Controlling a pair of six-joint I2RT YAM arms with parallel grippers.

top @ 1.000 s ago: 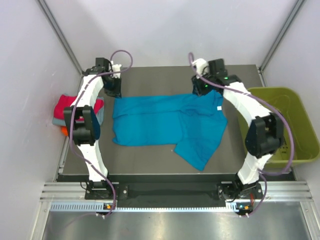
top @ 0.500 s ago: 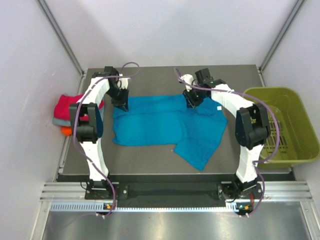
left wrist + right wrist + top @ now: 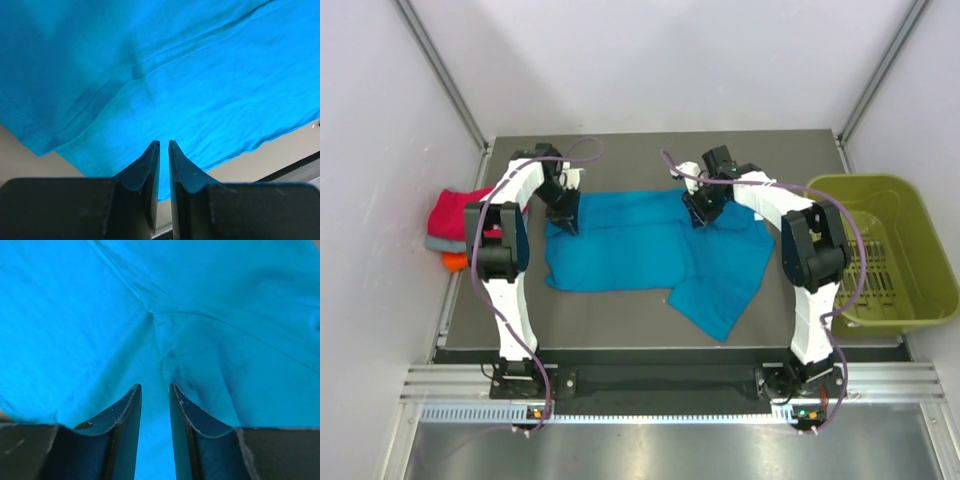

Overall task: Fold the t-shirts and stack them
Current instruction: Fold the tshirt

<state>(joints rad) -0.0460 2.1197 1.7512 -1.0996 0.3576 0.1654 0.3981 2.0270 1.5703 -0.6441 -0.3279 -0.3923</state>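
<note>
The teal-blue t-shirt [image 3: 650, 250] lies spread across the middle of the dark table [image 3: 620, 318], one sleeve trailing toward the near right. Both arms reach over to its far edge. The left gripper [image 3: 566, 222] is at the far-left corner, its fingers drawn to a thin slit just above the cloth. The right gripper [image 3: 698, 216] is farther right along that edge, still partly open over a pucker of cloth. The folded shirts [image 3: 455, 225] sit stacked off the left edge, and the green bin [image 3: 895, 255] stands on the right.
</note>
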